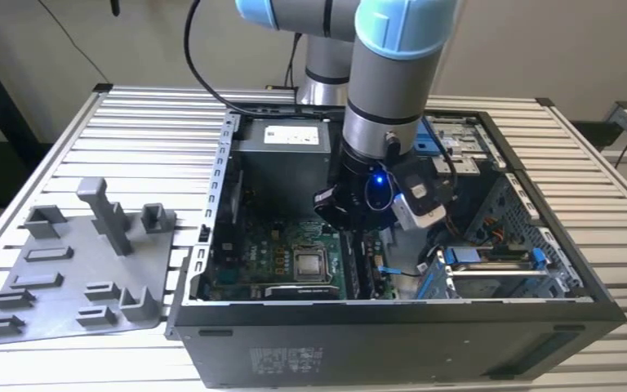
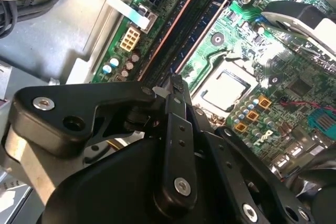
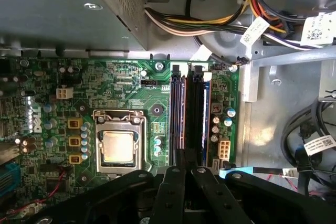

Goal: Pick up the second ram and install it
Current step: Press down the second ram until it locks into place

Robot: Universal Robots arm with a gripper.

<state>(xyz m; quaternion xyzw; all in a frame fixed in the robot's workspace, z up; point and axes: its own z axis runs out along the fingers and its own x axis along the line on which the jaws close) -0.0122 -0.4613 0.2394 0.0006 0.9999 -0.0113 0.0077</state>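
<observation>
My gripper (image 1: 359, 219) hangs inside the open computer case, low over the motherboard (image 3: 131, 93). In both wrist views its black fingers are shut together, with the tips (image 3: 185, 160) (image 2: 176, 83) over one end of the memory slots. The second ram (image 3: 206, 114) (image 2: 202, 35) stands in the slot as a long, thin bluish strip, beside another stick with a brownish edge (image 3: 180, 114). That bluish strip runs straight up to my fingertips. I cannot tell whether the tips touch it.
The processor socket (image 3: 118, 146) lies beside the slots. Bundled cables (image 3: 210, 22) and the power supply (image 1: 281, 135) fill the case's far end, with a drive cage (image 1: 488, 265) on the exterior view's right. The grey fixture plate (image 1: 74, 269) lies outside the case wall (image 1: 379, 327).
</observation>
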